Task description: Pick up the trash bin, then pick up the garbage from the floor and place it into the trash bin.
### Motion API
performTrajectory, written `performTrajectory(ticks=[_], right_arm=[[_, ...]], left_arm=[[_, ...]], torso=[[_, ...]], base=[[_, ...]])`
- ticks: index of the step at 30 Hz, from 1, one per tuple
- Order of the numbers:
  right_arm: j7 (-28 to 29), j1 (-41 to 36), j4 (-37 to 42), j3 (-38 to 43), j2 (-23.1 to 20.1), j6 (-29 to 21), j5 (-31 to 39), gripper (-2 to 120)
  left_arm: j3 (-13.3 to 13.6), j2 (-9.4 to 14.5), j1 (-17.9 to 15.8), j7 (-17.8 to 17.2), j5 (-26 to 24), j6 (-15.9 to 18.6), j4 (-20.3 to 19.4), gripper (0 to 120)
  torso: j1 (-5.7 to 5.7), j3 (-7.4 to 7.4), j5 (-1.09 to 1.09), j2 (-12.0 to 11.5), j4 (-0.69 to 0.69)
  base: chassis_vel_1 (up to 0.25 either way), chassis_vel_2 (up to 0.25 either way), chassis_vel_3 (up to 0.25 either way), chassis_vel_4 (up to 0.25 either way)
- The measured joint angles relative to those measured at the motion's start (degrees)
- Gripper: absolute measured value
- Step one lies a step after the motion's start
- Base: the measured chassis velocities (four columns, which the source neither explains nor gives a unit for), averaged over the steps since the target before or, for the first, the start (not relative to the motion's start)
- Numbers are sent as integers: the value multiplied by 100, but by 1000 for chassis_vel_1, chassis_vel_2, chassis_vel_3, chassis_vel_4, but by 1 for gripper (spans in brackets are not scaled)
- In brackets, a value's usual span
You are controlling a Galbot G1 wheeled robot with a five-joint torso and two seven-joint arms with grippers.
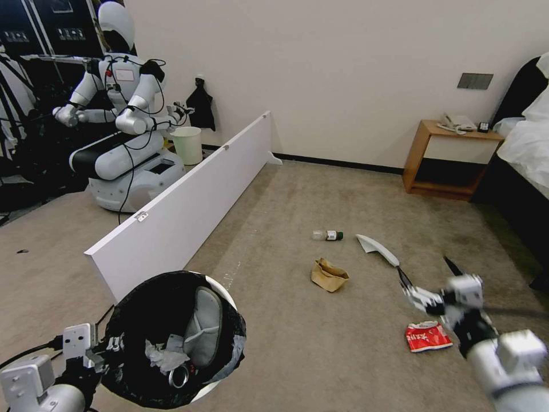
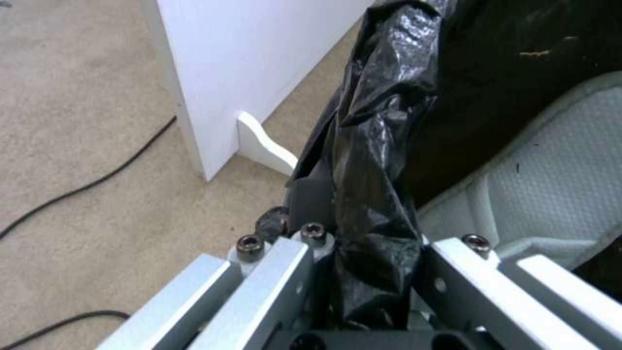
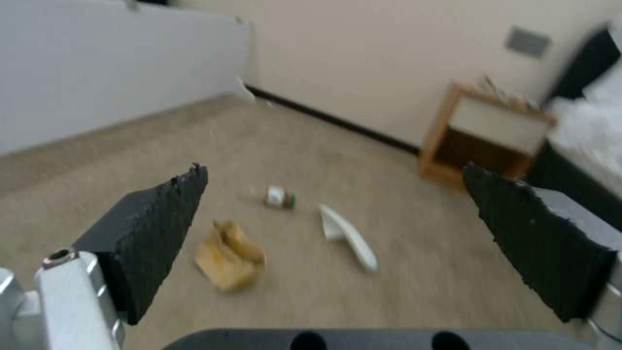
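Head view: the left gripper [image 1: 111, 345] holds the bin [image 1: 177, 337] by its rim, low on the left; a slipper [image 1: 203, 326], tissue [image 1: 163, 357] and can [image 1: 179, 376] lie inside. The right gripper [image 1: 426, 283], jaws wide and empty, hangs over the floor [image 1: 286, 343] (above the wrapper [image 1: 428, 336]). Bottle [image 1: 327, 234], bag [image 1: 329, 275] and another slipper [image 1: 377, 249] lie apart.

Left wrist view: fingers [image 2: 311, 204] clamp the black liner [image 2: 376, 146].

Right wrist view: pads [image 3: 155, 233] spread wide.

- trash bin [image 1: 220, 382]: white, black liner [image 2: 376, 146]
- carpet [image 1: 320, 355]: beige-brown
- paper bag [image 1: 328, 275]: brown
- wrapper [image 1: 427, 336]: red, white lettering
- slipper [image 1: 377, 249]: white
- bottle [image 1: 327, 235]: clear, green cap
- partition board [image 1: 183, 212]: white
- nightstand [image 1: 449, 160]: orange-brown wood
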Motion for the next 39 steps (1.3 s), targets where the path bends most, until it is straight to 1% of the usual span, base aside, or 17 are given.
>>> performTrajectory(ticks=[1,2,3,6,9,13,15,18,21,24,28,39], right_arm=[[-28,-59,12,-12,329,1,-214,100],[-32,-72,11,-18,518,18,-318,100],[-32,-72,11,-18,518,18,-318,100],[-13,-91,-7,-38,754,43,-448,100],[-2,-92,-16,-42,809,55,-481,100],[149,-90,-76,-98,1133,172,-550,100],[261,-208,-172,-122,1321,222,-547,100],[278,-229,-219,-125,1353,229,-544,100],[225,-239,-366,-121,1439,456,-519,100],[211,-237,-389,-132,1452,502,-560,100],[55,-242,-429,-180,1458,607,-700,100],[3,-147,-529,-203,1390,606,-713,100]], left_arm=[[6,-18,19,6,0,0,0,3],[9,-40,27,10,0,0,0,3],[9,-40,27,10,0,0,0,3],[9,-89,36,16,0,0,0,3],[10,-100,46,16,2,0,0,3],[31,-147,119,29,46,2,0,3],[-8,-129,142,76,172,1,0,3],[-11,-133,142,80,194,0,0,3],[49,-183,137,84,225,-6,18,3],[78,-206,134,83,256,-7,32,3],[148,-259,123,95,370,-22,92,3],[223,-295,102,101,515,-43,120,3]], torso=[[0,0,-1,0,3],[0,0,-1,0,4],[0,0,-1,0,4],[0,0,-1,0,3],[0,0,-2,0,3],[0,0,-2,0,3],[0,0,-1,0,1],[0,0,-1,0,1],[0,1,0,0,1],[0,1,-1,0,2],[0,1,-1,0,2],[0,1,0,0,2]], base=[[0,0,0,0],[0,0,0,0],[0,0,0,0],[0,0,0,0],[0,0,0,0],[0,0,0,0],[0,0,0,0],[0,0,0,0],[0,0,0,0],[0,0,0,0],[0,0,0,0],[0,0,0,0]])
